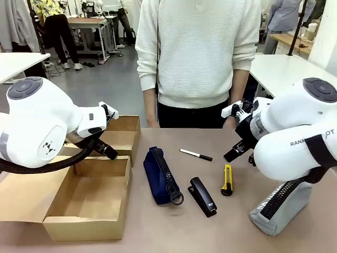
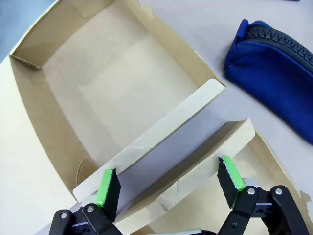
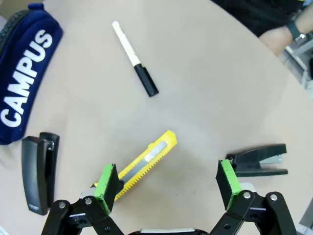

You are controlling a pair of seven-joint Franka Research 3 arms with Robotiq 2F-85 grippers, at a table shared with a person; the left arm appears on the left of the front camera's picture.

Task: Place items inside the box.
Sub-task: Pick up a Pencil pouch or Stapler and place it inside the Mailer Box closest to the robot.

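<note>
Tan table [image 1: 158, 232], white benches [image 1: 287, 71] behind.
Left gripper [image 2: 168, 183] gapes wide over the box [image 2: 54, 122]; right gripper [image 3: 168, 181] gapes above the cutter [image 3: 149, 159].

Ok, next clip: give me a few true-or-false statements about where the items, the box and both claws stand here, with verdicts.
1. No item lies in the box. True.
2. The right claw is shut on the yellow-black cutter. False: it is open above the cutter, which lies on the table.
3. The navy case lies on the table between the box and the black stapler. True.
4. The white-black marker is in the box. False: it lies on the table, on the person's side of the stapler.
5. The left claw is open over a cardboard wall. True.
</note>
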